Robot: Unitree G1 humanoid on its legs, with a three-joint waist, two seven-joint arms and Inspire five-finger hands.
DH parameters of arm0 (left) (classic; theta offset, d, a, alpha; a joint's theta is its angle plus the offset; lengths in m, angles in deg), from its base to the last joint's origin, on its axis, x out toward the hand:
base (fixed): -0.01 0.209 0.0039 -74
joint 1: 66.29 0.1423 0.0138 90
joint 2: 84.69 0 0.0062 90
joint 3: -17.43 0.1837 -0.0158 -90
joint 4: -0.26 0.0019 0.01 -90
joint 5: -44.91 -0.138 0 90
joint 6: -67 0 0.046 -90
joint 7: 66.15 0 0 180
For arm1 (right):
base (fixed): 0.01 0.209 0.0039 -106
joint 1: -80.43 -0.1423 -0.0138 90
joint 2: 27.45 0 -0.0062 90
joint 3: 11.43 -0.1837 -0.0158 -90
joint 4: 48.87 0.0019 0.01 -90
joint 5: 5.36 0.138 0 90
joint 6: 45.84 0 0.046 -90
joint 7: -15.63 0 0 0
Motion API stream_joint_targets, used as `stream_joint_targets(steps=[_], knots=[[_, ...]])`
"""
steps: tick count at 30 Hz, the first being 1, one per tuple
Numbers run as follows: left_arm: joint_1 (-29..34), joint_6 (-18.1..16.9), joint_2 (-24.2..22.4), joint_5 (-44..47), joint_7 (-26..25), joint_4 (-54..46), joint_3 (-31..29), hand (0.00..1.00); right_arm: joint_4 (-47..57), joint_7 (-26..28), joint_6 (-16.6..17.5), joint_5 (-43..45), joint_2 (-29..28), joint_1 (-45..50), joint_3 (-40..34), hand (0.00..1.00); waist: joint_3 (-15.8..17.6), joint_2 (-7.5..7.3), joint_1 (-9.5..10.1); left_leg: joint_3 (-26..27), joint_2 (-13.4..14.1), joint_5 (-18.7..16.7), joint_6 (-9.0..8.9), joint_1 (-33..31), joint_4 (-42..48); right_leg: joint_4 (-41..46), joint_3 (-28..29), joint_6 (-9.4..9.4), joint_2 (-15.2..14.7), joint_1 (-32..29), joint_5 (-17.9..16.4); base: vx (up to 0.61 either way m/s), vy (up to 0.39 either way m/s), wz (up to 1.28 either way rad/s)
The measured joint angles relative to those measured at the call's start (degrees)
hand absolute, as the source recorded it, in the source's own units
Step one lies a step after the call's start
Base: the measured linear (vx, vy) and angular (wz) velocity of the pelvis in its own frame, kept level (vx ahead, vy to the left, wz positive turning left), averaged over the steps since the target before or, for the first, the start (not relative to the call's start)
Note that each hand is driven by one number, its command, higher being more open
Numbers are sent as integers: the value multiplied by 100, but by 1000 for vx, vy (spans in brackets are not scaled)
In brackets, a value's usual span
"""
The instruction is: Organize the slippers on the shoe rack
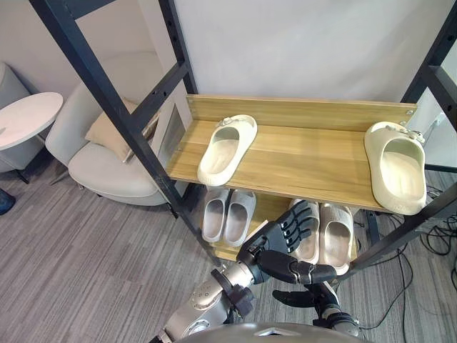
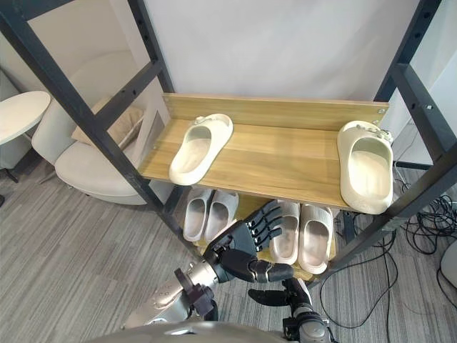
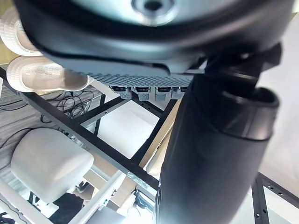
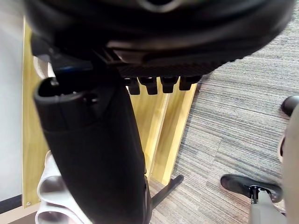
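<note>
Judging by how the slippers lie, the tidying is partly done. On the upper shelf (image 1: 307, 161) of the shoe rack, 2 cream slippers sit well apart. The left slipper (image 1: 227, 148) lies near the shelf's left end, turned at an angle, with its toe toward the back board. The right slipper (image 1: 396, 166) lies at the shelf's right end, close to the front edge and lined up more squarely. They look like 1 pair that has not yet been brought together.

Below the upper shelf, the lower shelf (image 1: 270, 207) already carries 2 neat pairs. The left pair (image 1: 214, 214) and the right pair (image 1: 335, 236) each lie side by side, toes pointing inward. What seems left is to bring the 2 upper slippers next to each other and straighten the tilted one.

Neither hand is on a slipper. The left hand (image 1: 282, 246) hangs in front of and below the upper shelf, before the right pair. Its palm faces sideways, its fingers are straight and loosely spread, its thumb points out to the side, and it holds nothing. The right hand (image 1: 303, 296) sits lower and nearer the robot, under the left hand. Its fingers are relaxed and it is likewise empty. Either arm would have to rise and reach forward to get to the upper shelf.
</note>
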Motion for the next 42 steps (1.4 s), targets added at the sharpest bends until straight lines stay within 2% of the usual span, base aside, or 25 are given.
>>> stream_joint_targets(steps=[4,9,21,26,31,34,39,42], knots=[[-293,-56,-128,111,44,-944,105,100,-94,-30,-33,-1,16,8,116,100,-151,-65,29,-1,12,17,12,31,-2,53,10,-2,-6,10,-1,-20,8,0],[-605,-297,-361,224,69,-1509,103,100,-138,-52,-47,-1,34,21,165,100,-283,-84,32,-14,30,49,24,65,-29,118,12,-13,-11,13,-12,-55,15,1],[-614,-274,-355,120,130,-1305,167,100,-140,-62,-50,-6,123,20,344,100,-276,-105,40,-25,35,75,22,98,-31,163,19,3,-24,20,-6,-22,5,0],[-603,-281,-364,-237,-105,-1304,57,100,-142,-65,-50,-10,116,25,339,100,-277,-121,38,-23,36,73,20,87,-30,132,19,5,-17,20,-5,0,0,0],[-631,-364,-487,-807,-560,-1282,-513,100,-143,-78,-50,-10,95,28,318,100,-278,-133,24,-24,37,73,20,82,-31,121,18,5,-12,20,-4,0,0,0],[-783,-478,-526,-1255,-902,-1145,-1152,100,-143,-80,-50,-10,65,34,268,100,-275,-143,17,-24,36,73,20,81,-31,120,16,5,-11,21,-4,0,0,0],[-1247,-582,-501,-1974,-1307,-737,-1954,100,-142,-76,-51,-16,-1,30,204,100,-237,-205,1,-26,32,73,20,58,-30,113,12,5,-11,4,-3,0,0,0],[-1501,-589,-420,-2469,-1526,-632,-2232,100,-140,-71,-51,-17,-46,11,198,100,-211,-244,-41,-26,32,73,19,39,-30,98,11,5,-7,-9,-3,0,0,0]])
